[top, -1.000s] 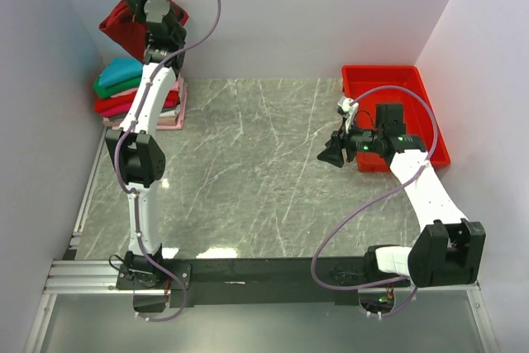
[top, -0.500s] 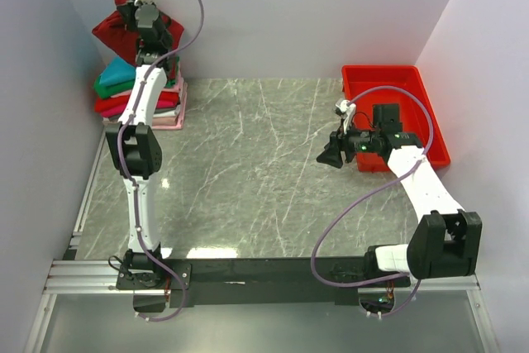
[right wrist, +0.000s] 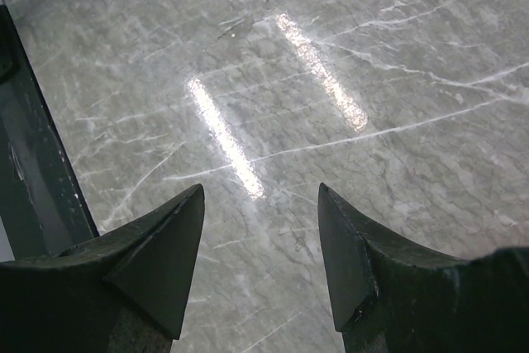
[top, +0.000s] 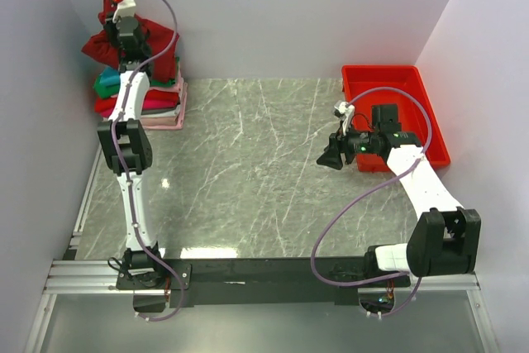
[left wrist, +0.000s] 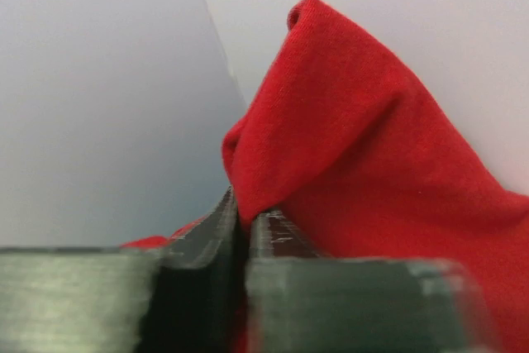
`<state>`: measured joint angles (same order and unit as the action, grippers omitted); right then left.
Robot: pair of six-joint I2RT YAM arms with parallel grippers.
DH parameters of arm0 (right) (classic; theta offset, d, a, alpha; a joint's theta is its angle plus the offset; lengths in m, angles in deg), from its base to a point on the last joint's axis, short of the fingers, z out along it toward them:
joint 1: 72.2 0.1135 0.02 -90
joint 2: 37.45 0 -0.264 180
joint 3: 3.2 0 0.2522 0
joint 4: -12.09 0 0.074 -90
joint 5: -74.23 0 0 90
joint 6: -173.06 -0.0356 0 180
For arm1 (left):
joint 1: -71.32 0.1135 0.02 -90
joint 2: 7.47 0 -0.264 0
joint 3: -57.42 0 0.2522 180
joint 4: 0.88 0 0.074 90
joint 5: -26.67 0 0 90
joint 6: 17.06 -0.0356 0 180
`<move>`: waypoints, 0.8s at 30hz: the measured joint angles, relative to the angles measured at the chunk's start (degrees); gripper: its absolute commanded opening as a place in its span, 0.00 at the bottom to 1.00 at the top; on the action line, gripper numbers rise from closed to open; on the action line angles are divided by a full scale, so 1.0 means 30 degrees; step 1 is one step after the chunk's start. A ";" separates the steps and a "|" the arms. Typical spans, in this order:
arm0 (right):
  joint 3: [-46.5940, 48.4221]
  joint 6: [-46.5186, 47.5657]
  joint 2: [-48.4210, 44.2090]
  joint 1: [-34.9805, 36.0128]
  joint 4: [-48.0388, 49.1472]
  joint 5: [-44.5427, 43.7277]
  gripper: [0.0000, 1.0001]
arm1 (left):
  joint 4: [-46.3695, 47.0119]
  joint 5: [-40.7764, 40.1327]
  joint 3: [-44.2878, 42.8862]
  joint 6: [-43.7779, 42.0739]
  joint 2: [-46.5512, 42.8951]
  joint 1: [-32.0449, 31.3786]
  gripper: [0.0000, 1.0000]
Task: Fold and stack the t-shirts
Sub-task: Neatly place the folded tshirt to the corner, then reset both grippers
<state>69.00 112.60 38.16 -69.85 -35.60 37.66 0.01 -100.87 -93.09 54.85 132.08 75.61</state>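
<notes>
My left gripper (top: pixel 124 31) is shut on the dark red t-shirt (top: pixel 157 49) and holds it bunched up above the stack of folded t-shirts (top: pixel 157 101) at the far left corner. In the left wrist view the red cloth (left wrist: pixel 372 171) rises from between the closed fingers (left wrist: pixel 277 233). The stack shows teal, green, red and pink layers. My right gripper (top: pixel 331 155) is open and empty, low over the bare marble table at the right; its fingertips (right wrist: pixel 186 229) stand wide apart in the right wrist view.
A rigid red plastic tray (top: pixel 430 113) sits at the far right, just behind my right arm. Walls close in at left, back and right. The marble tabletop (top: pixel 248 179) spreads between the arms. A black rail (top: pixel 264 270) runs along the near edge.
My left arm has swung left and down, carrying the dark red shirt from above the stack's right side towards the far left corner. The right arm has barely moved.
</notes>
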 measured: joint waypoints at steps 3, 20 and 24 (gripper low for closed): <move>0.0007 0.0058 0.0044 0.0000 -0.0036 0.0000 0.64 | -0.0175 -0.0044 0.0007 0.1078 0.0546 0.0401 0.64; 0.0015 0.0488 -0.0466 -0.0015 -0.0342 -0.0678 0.64 | -0.8182 0.6513 0.1902 1.3027 -0.6084 0.2820 0.99; 0.0015 0.0627 -0.2011 -0.0138 -0.0408 -0.1902 0.68 | -0.7970 1.0003 0.5850 1.3923 -1.2007 0.2608 0.99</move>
<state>69.04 114.48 32.13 -70.26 -36.83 31.95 -23.90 -70.86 -75.54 96.62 96.06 83.44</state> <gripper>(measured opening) 0.662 0.994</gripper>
